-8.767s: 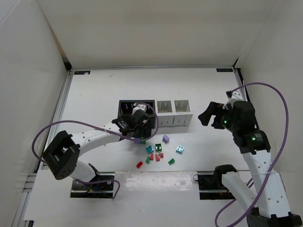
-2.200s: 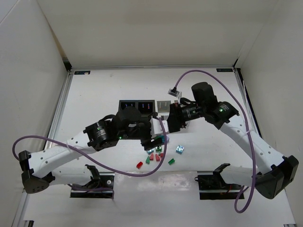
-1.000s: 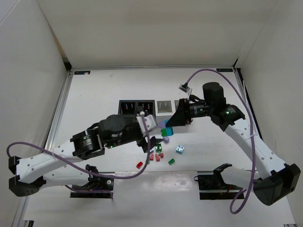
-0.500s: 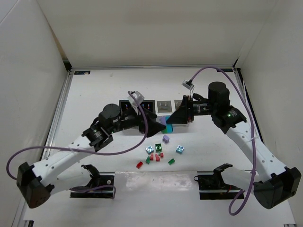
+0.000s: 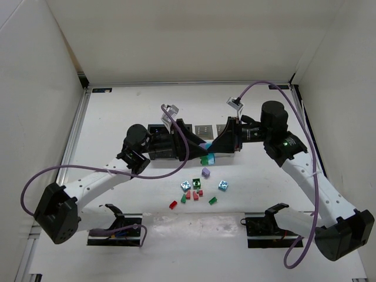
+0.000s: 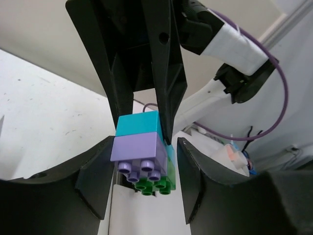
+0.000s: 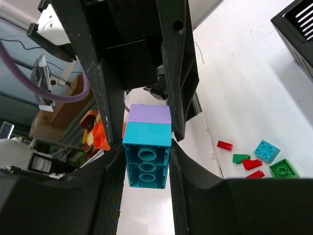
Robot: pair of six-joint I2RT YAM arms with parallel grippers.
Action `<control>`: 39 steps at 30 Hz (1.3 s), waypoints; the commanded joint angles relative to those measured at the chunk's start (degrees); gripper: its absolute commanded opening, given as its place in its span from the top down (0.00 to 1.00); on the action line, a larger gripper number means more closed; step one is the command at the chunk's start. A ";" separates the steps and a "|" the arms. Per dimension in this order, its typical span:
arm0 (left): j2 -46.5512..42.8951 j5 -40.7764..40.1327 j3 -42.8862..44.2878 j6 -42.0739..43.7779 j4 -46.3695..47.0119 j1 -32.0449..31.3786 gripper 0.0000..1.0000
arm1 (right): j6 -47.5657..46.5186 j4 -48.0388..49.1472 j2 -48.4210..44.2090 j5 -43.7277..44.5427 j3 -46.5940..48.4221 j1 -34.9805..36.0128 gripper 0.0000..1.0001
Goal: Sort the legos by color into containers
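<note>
Teal-lilac-green lego stack (image 5: 206,158) hangs above the desk (image 5: 117,117), long axis running across the line between the claws. My left claw (image 6: 142,178) is closing on its lilac end, my right claw (image 7: 146,169) clamps the teal end.

A joined stack (image 6: 141,147) of teal, lilac and green bricks hangs above the table just before the white bins (image 5: 205,130), with loose red, green, lilac and blue legos (image 5: 196,183) scattered nearer.

A white table (image 5: 117,111) sits inside white walls (image 5: 176,41), edged by a metal rail (image 5: 76,126).
</note>
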 commanded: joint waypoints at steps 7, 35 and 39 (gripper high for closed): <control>3.95 8.09 1.08 -11.13 17.97 1.86 0.40 | -0.35 1.07 -1.03 -0.77 0.81 -2.06 1.00; -4.78 -15.24 13.11 18.47 -41.93 5.03 0.92 | -7.56 -15.80 -9.28 5.26 -0.77 -21.47 1.00; 3.65 -25.62 23.71 22.67 -50.46 3.54 0.89 | -10.54 -22.92 -12.19 12.48 0.28 -25.79 1.00</control>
